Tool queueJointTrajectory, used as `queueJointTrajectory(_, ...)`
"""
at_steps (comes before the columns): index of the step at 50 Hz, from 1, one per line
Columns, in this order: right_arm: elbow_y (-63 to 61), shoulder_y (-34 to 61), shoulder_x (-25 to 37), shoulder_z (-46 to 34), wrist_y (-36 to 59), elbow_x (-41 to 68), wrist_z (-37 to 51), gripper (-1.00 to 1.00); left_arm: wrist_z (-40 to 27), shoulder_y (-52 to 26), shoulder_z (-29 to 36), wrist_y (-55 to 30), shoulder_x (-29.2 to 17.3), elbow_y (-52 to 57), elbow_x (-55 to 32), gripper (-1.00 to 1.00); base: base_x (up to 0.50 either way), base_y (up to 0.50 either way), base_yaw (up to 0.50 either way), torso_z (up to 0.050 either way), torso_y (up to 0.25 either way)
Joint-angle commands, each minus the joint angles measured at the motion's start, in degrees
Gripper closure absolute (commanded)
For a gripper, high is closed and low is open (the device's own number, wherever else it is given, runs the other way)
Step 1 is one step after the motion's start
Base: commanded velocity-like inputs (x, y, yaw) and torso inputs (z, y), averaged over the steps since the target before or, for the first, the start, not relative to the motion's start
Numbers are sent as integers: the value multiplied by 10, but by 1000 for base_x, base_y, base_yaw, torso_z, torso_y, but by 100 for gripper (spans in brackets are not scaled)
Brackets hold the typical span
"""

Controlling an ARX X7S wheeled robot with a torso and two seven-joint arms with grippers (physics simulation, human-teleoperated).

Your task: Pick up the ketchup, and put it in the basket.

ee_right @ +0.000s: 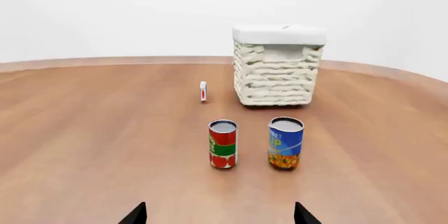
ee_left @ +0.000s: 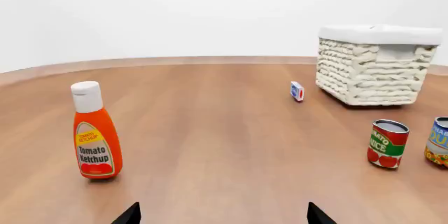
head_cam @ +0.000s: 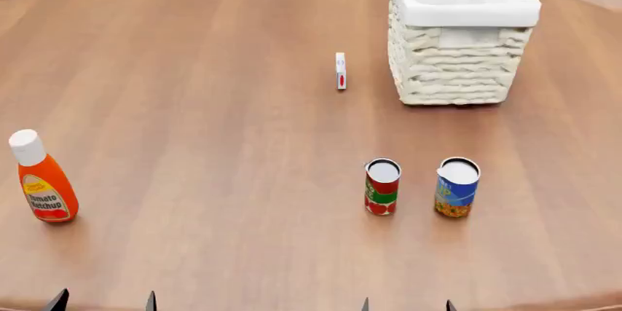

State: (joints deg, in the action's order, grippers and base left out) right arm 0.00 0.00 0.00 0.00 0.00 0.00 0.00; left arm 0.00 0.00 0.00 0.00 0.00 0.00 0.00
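Right now I am looking at the ketchup (head_cam: 41, 180) standing upright on the wooden table (head_cam: 214, 107), far out on the left side, well apart from the basket (head_cam: 462, 41) at the far right. I am judging the bottle to be light, squeezable plastic with a smooth, likely slippery skin, and tall enough to tip if nudged near the white cap. I am planning to close on the broad orange body around the label, below the narrowing shoulder, and press gently so the walls are not buckling.

Both grippers are holding nothing. The left gripper (ee_left: 222, 216) is showing only two dark fingertips, spread wide apart, and the right gripper (ee_right: 220, 214) is showing the same. The rest of each gripper and both arms are cut off.

The basket's inside is mostly hidden; I am seeing only white liner. A small upright box (head_cam: 340, 71) just beside the basket is too small to read. The red-and-green can (head_cam: 382, 187) and blue-and-yellow can (head_cam: 457, 187) are standing between my right gripper and the basket.
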Motion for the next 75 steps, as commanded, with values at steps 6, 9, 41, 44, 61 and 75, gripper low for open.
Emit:
queueJointTrajectory(6,-5,-2,16,-20,-1,10,24,-100,-20,2,18,-8,-17,12,-14,-100,0,0,0,0,0)
queueJointTrajectory(9,0,-2,5,-6,-1,0,13,-100,-83,5,4,0,-6,0,-62,-100,0,0,0,0,0)
queueJointTrajectory(41,-332,-36,56,-36,148,55,67,-100,-71,39,26,-193,-63,414,-43,-100,0,0,0,0,0)
queueJointTrajectory(44,-346,-36,58,-37,153,57,70,-100,-76,38,25,-206,-67,436,-45,-100,0,0,0,0,0)
queueJointTrajectory(61,-396,-34,72,-44,172,70,88,-100,-95,33,19,-252,-82,501,-58,-100,0,0,0,0,0)
queueJointTrajectory(75,-407,-36,81,-43,165,83,97,-100,-101,32,27,-252,-91,501,-64,-100,432,0,0,0,0)
